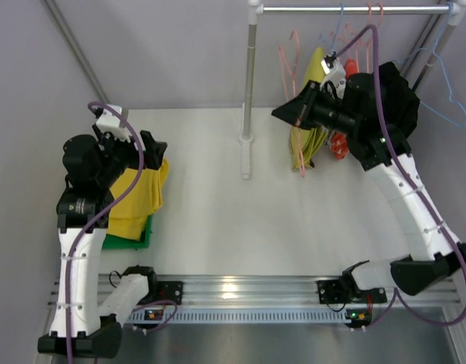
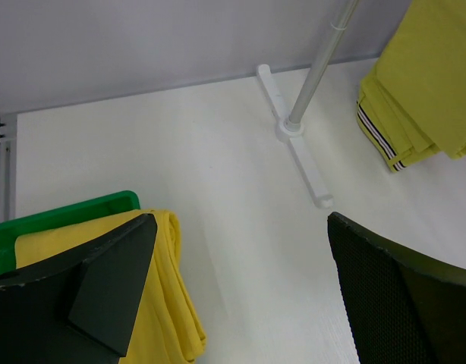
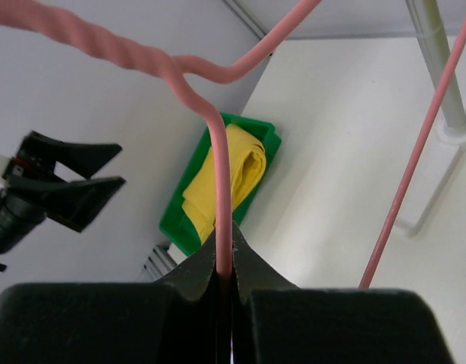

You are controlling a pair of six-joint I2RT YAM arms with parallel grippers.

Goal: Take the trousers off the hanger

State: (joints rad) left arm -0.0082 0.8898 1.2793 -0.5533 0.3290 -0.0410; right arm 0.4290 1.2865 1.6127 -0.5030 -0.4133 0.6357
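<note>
The olive-yellow trousers (image 1: 309,144) are hung straight down behind the empty pink hanger (image 3: 218,174) on the right — its wire is pinched in the closed right gripper (image 3: 224,282), the nearer one — while the bright yellow trousers (image 1: 138,199) are laid in the green bin (image 2: 66,216) under the wide-spread, empty left gripper (image 2: 240,243).

The bright yellow trousers (image 1: 138,193) are a golden yellow, set against a green bin (image 1: 127,243). The olive-yellow trousers (image 2: 434,83) are duller, with a cuff band striped black and white. One wire hanger is the pink hanger (image 3: 221,189) and another is the blue hanger (image 1: 454,95), a light blue. A garment (image 1: 339,144) by them is red-orange. The desk (image 1: 240,220) is white. The left claw (image 2: 239,220) and the right claw (image 3: 224,277) are black. The arms are white and black, with purple cables (image 1: 140,155).
</note>
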